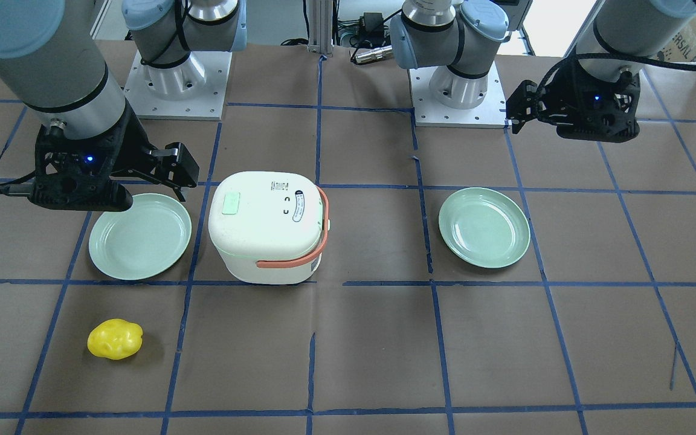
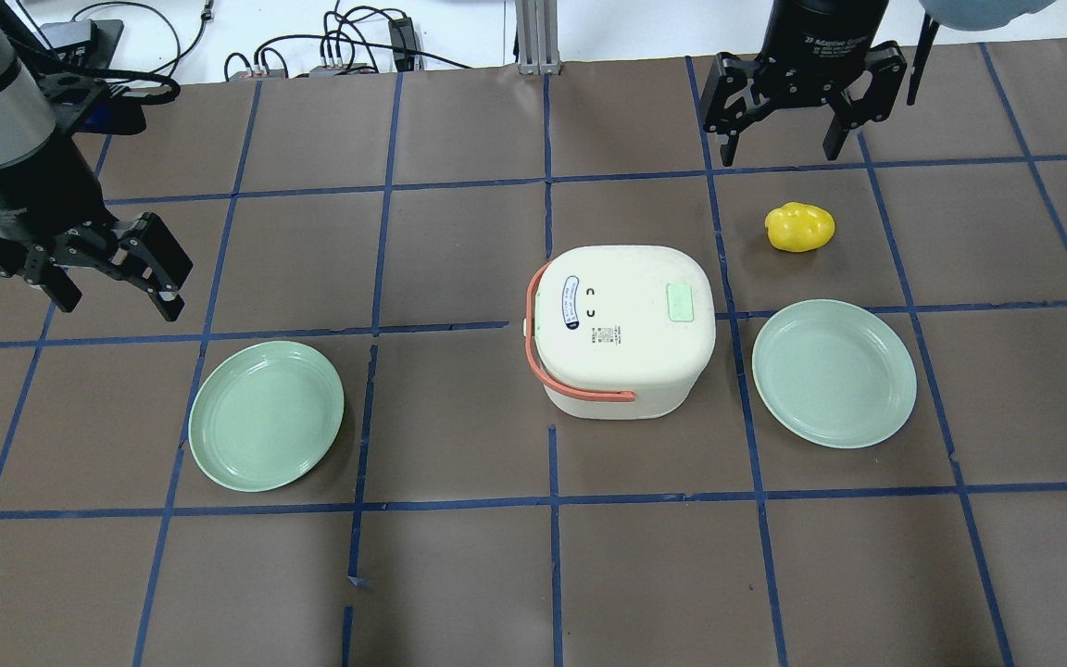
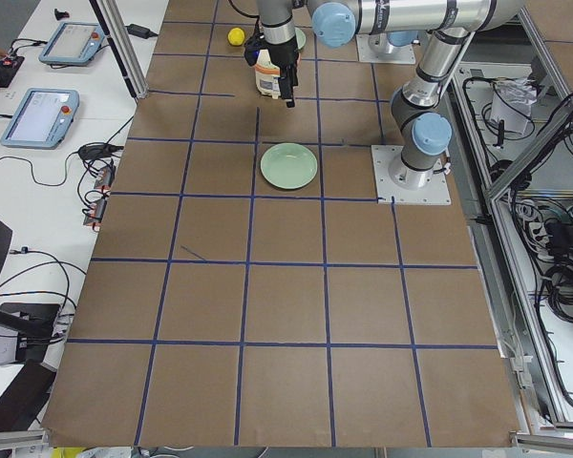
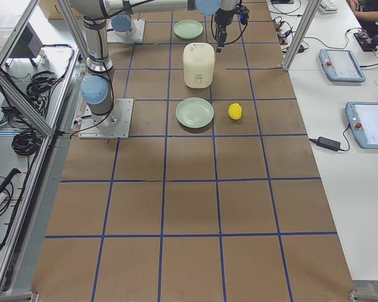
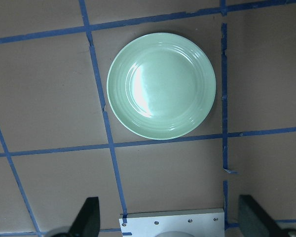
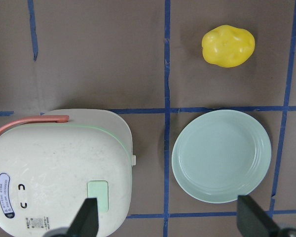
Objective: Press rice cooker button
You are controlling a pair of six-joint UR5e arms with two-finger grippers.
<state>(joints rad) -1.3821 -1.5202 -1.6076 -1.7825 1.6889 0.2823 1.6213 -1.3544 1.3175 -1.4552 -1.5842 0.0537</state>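
Note:
The white rice cooker (image 2: 626, 329) stands mid-table with its lid shut and its coral handle down at the side; it also shows in the front view (image 1: 269, 226) and the right wrist view (image 6: 59, 173). A pale green rectangular button (image 2: 680, 302) sits on the lid, also in the right wrist view (image 6: 97, 196). My right gripper (image 2: 782, 148) is open and empty, high above the table to the cooker's right. My left gripper (image 2: 117, 296) is open and empty, far to the cooker's left, above a green plate (image 5: 162, 92).
Two pale green plates lie on either side of the cooker, one on my left (image 2: 265, 415) and one on my right (image 2: 834, 372). A yellow lumpy object (image 2: 800, 227) lies beyond the right plate. Blue tape lines grid the brown table.

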